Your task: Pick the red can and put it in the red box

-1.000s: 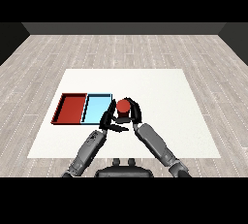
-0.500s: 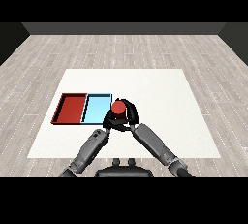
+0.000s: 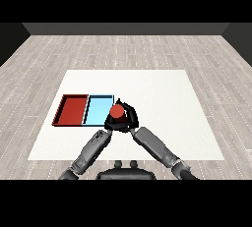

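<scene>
White table (image 3: 162,98), both trays at its left: red tray (image 3: 72,110) outermost, light blue tray (image 3: 96,109) touching it on the inner side. Right hand (image 3: 129,118) curled round the red can (image 3: 117,112), holding it at the blue tray's right edge, seemingly above the surface. Left hand (image 3: 109,124) sits low, just beside the can; its fingers are too hidden to tell whether they are curled or relaxed.

Risks, as judged: the can must cross the whole blue tray to reach red, so letting go too soon lands it in the wrong tray. Carried low, it may clip the tray walls. The left forearm lies close to the path.
</scene>
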Motion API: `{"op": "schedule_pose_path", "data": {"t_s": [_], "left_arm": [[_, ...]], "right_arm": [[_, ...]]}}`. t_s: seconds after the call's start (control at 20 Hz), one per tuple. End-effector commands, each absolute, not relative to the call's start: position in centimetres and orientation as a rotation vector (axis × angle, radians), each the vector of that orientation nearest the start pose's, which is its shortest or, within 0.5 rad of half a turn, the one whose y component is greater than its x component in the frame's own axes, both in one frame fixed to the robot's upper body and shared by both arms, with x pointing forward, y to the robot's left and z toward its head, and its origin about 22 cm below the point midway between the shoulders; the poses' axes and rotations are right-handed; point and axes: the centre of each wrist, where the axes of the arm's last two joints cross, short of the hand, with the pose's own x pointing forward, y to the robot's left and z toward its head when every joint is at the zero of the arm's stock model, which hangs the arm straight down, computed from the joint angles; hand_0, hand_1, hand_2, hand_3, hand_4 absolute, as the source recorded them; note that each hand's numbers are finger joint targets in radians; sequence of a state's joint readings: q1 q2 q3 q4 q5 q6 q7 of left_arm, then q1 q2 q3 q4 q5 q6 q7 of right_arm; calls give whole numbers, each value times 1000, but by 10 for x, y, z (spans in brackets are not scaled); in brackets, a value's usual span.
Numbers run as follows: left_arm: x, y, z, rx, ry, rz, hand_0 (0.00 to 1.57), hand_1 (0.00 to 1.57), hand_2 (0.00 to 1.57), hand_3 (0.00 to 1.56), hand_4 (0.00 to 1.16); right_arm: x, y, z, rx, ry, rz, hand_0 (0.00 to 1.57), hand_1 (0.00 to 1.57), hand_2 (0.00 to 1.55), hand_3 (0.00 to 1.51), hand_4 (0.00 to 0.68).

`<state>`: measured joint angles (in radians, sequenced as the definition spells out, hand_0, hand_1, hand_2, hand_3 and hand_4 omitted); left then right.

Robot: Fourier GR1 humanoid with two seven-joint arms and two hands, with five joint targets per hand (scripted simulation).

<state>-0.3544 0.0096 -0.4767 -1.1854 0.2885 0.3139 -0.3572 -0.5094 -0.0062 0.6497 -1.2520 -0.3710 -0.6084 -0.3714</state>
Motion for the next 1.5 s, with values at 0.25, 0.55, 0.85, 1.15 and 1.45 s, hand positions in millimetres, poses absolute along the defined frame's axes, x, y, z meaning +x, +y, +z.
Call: {"op": "schedule_pose_path", "data": {"t_s": [0.25, 0.55, 0.85, 1.15, 1.45], "left_arm": [[276, 81, -16, -73, -1664, 9, 1571, 1571, 1497, 1380, 912], [286, 82, -16, -5, -1741, 29, 1568, 1568, 1513, 1408, 1004], [297, 90, -14, -10, -1756, 53, 1571, 1571, 1529, 1427, 966], [290, 83, -5, 45, -1775, 54, 1571, 1571, 1529, 1455, 1118], [292, 87, 2, 64, -1829, 30, 1571, 1571, 1541, 1466, 1123]], "right_arm": [[265, -25, 54, 283, -1895, 56, 1529, 1529, 1458, 1379, 626], [281, -24, 50, 268, -1896, 117, 1463, 1463, 1447, 1379, 607], [283, -33, 43, 310, -1891, 51, 1453, 1453, 1440, 1379, 597], [282, -36, 45, 254, -1902, 124, 0, 0, 0, 0, 0], [294, -48, 50, 273, -1921, 98, 0, 0, 0, 0, 0]]}}
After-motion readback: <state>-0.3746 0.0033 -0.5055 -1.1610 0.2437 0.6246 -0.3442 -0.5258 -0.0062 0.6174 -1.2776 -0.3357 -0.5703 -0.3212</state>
